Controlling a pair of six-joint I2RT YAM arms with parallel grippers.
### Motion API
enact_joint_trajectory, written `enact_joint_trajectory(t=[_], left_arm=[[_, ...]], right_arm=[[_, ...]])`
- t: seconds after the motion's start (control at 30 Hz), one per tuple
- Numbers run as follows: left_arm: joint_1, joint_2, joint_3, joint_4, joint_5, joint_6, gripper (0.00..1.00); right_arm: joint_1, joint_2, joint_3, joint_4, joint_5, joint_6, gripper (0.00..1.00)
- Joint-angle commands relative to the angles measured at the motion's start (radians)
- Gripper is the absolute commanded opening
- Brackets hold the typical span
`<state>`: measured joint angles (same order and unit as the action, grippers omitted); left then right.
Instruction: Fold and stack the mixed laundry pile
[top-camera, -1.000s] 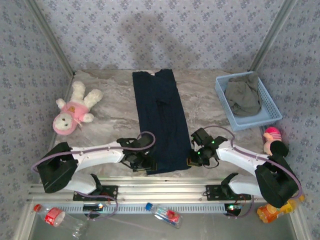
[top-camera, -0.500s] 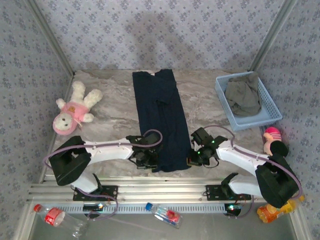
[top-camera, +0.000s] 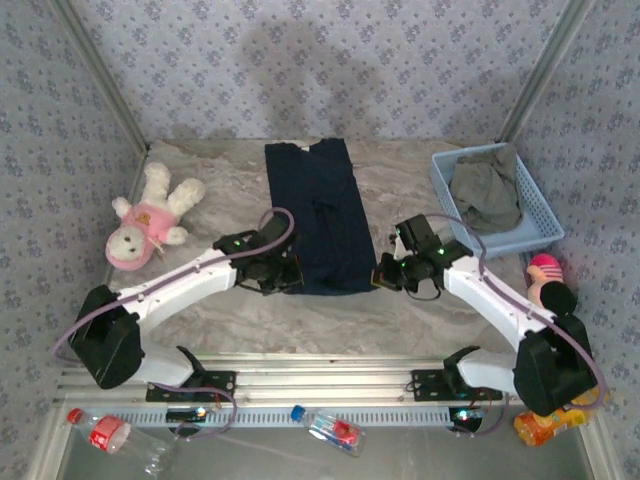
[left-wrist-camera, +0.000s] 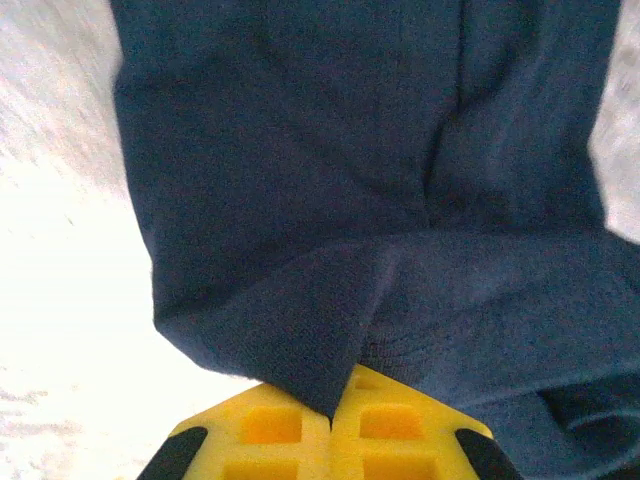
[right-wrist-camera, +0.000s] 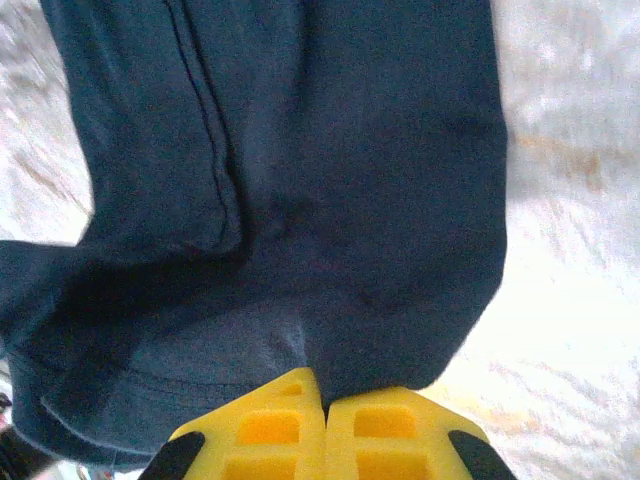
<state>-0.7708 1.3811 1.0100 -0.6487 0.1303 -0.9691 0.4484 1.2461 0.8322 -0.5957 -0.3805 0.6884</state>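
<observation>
The first fold of the navy garment (top-camera: 318, 200) looked to be in hand. It lay lengthwise down the middle of the counter (top-camera: 400, 190), with its near end raised and doubled over. The left hand (top-camera: 284, 272) and right hand (top-camera: 384, 272) were each pressed together on a near corner of the cloth, which was caught between the yellow pads (left-wrist-camera: 270, 425). The olive-grey garment (top-camera: 487, 192) sat crumpled in the blue basket (top-camera: 441, 185) at the far right. The next move probably called for carrying both corners evenly part way up the garment and keeping them level, so the fold would land square.
</observation>
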Motion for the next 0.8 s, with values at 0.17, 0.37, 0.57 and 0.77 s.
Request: enact_joint_trajectory(t=[0.17, 0.37, 0.57, 0.77], left_arm=[[0.170, 0.088, 0.101, 0.043, -0.032, 0.062, 0.00], [0.279, 0.227, 0.212, 0.069, -0.001, 0.121, 0.00], [0.360, 0.462, 0.453, 0.041, 0.047, 0.201, 0.00], [0.425, 0.701, 0.791, -0.131, 0.053, 0.231, 0.85]], right_arm=[[-0.076, 0.300, 0.320, 0.084, -0.037, -0.051, 0.00], [-0.129, 0.536, 0.562, 0.096, -0.038, -0.085, 0.00], [-0.167, 0.759, 0.789, 0.092, -0.054, -0.038, 0.00], [-0.212, 0.956, 1.047, 0.164, -0.111, 0.033, 0.49]])
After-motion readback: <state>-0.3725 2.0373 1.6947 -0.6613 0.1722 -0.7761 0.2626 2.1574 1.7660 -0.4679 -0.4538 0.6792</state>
